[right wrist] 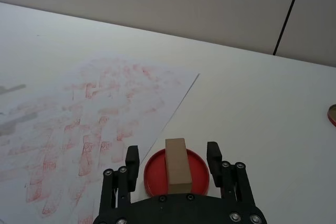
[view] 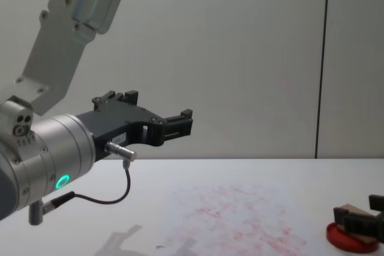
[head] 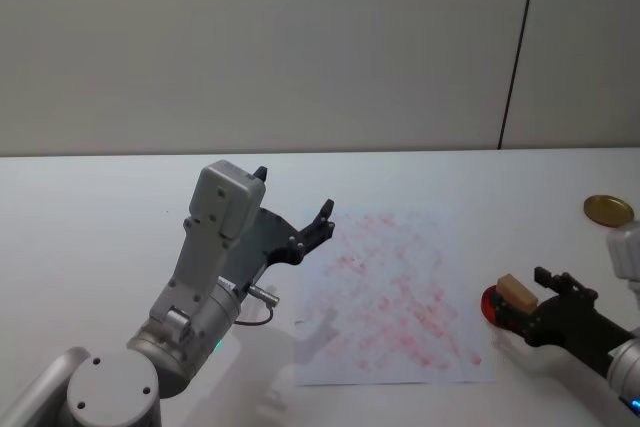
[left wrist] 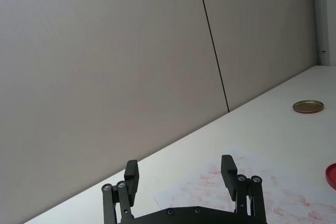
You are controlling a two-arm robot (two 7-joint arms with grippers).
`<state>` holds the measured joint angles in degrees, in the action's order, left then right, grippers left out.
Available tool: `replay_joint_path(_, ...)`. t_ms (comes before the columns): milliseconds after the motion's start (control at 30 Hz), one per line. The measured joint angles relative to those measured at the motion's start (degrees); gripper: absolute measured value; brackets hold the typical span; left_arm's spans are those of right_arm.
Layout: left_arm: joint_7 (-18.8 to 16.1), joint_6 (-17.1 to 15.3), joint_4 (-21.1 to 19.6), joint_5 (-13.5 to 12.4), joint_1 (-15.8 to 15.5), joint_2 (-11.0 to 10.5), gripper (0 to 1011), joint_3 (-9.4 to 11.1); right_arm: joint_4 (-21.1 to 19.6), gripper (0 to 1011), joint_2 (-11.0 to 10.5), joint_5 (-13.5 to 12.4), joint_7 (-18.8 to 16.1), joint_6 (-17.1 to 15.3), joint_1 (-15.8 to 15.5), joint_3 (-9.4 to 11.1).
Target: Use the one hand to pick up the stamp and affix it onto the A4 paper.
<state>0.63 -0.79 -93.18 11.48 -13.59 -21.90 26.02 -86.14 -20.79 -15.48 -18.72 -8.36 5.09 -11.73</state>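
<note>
I have the right gripper low over the table on my right side, reaching toward the red ink pad. Its two dark fingers are spread wide and sit on either side of the stamp, with a clear gap between each finger and the wood. It has hold of nothing.

The stamp is a small tan wooden block. It stands on the ink pad with its long side pointing away from the wrist, roughly midway between the fingers. The pad rests on the table just beside the right edge of the paper, toward that sheet's near corner.

The paper lies flat in the middle of the table, covered in faint red smudges.

My left gripper hangs in the air well above the table, over the left side of the paper, and points forward toward the wall. Its fingers are spread apart too, and there is nothing between them. A green light glows on that arm's silver body.

Farther back on the right, a round gold lid lies on the table, well apart from everything else.
</note>
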Motion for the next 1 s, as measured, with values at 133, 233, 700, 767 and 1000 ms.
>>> replay_joint_path(133, 0.00, 0.00, 0.00, 0.00, 0.00, 0.00, 993, 0.00, 0.64, 729, 0.06, 0.00, -0.66, -0.32, 0.38, -0.03)
replay_joint_path(233, 0.00, 0.00, 0.00, 0.00, 0.00, 0.00, 993, 0.00, 1.05, 623, 0.08, 0.00, -1.02, -0.47, 0.60, -0.05)
replay_joint_path(700, 0.00, 0.00, 0.00, 0.00, 0.00, 0.00, 993, 0.00, 2.05, 219, 0.12, 0.00, -1.36, -0.21, 0.70, -0.20)
replay_joint_path(767, 0.00, 0.00, 0.00, 0.00, 0.00, 0.00, 993, 0.00, 2.10, 220, 0.12, 0.04, -1.31, 0.04, 0.64, -0.23)
replay_joint_path(1000, 0.00, 0.00, 0.00, 0.00, 0.00, 0.00, 993, 0.00, 1.95, 220, 0.09, 0.55, -1.05, 1.37, 0.34, -0.38)
